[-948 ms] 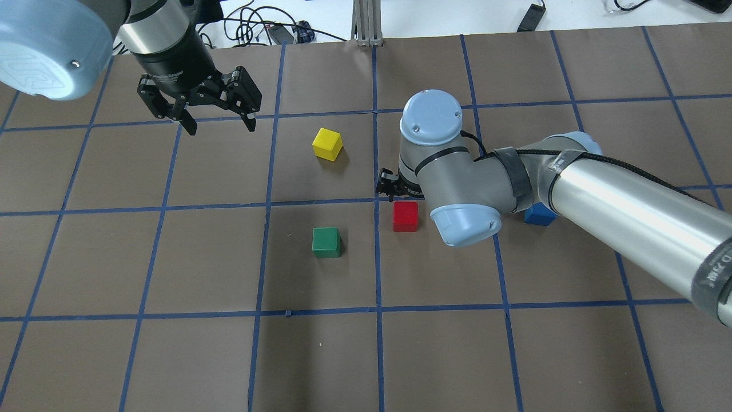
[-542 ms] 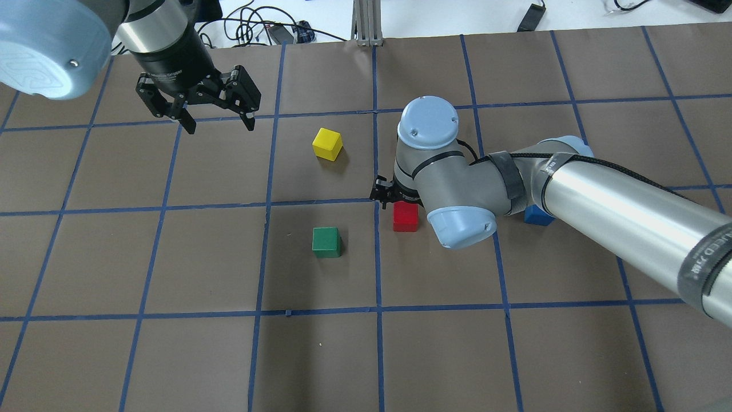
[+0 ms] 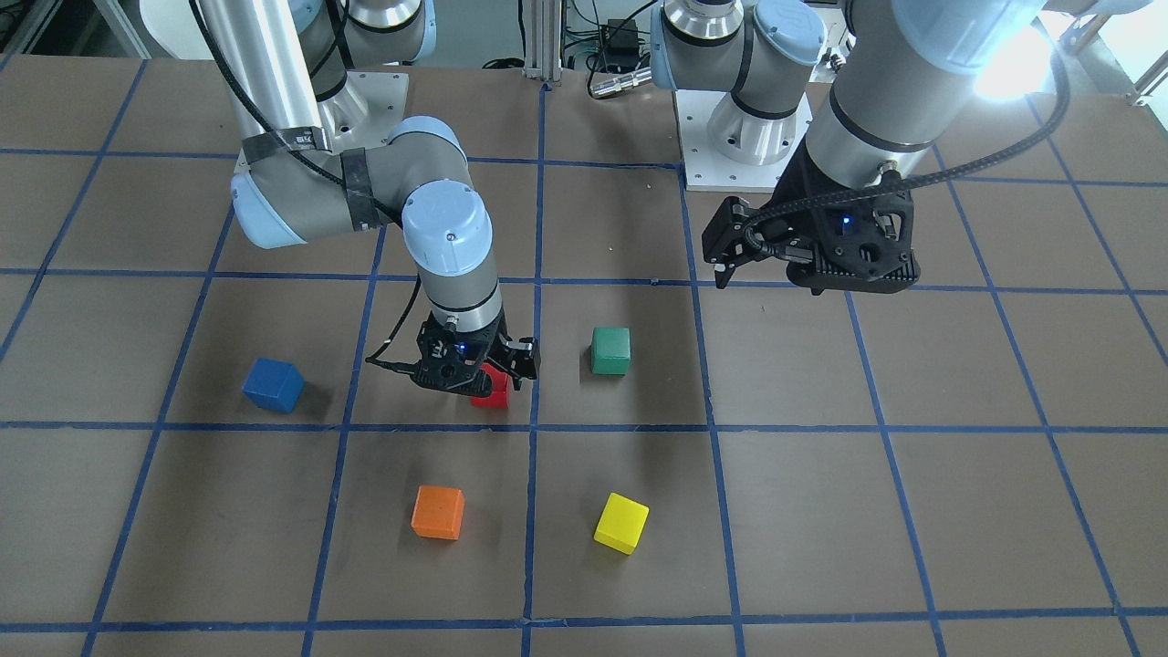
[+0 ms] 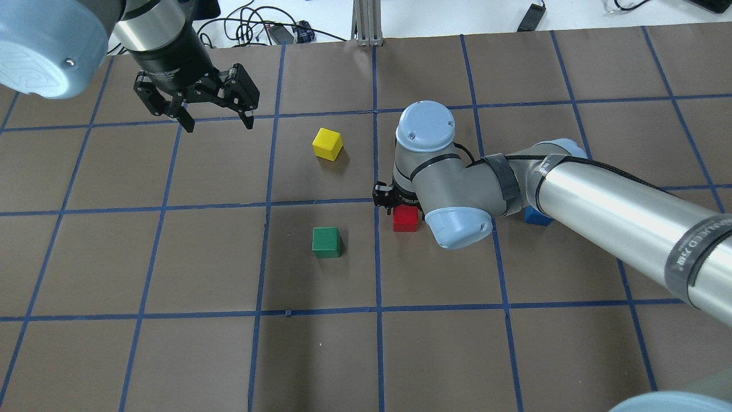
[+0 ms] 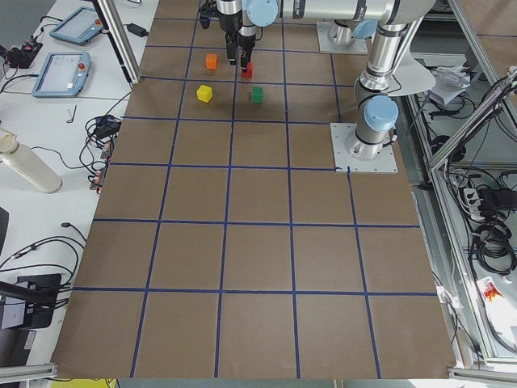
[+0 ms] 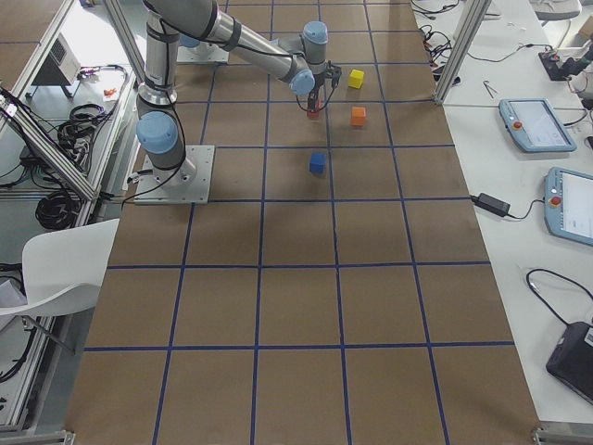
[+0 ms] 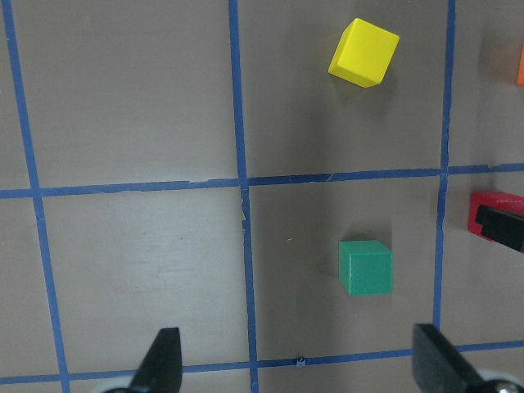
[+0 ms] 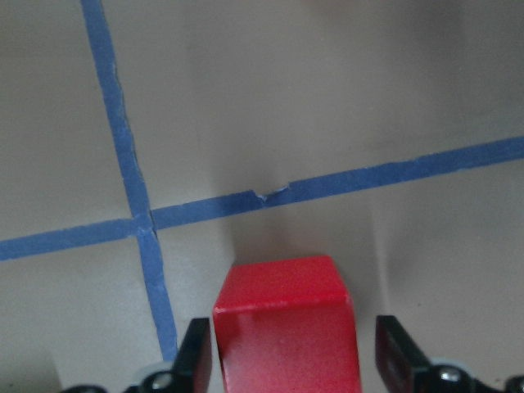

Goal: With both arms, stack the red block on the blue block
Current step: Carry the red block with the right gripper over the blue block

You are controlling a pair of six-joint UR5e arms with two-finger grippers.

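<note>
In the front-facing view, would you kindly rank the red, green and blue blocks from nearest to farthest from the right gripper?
1. red block, between the fingers of the right gripper.
2. green block, towards the view's right.
3. blue block, towards the view's left.

Five blocks on table (image 4: 171, 355), all apart, none stacked. Sides taken from robot.
- Centre block (image 4: 405, 220): between fingers of right gripper (image 8: 295, 356).
- Right block (image 3: 273, 384): right of centre block.
- Near-left block (image 4: 326, 241): left of centre block.
- Far-left block (image 4: 327, 143): behind near-left block.
- Far block (image 3: 438, 512): behind centre block.
- Left gripper (image 4: 217, 117): above table, left of all blocks.
</note>
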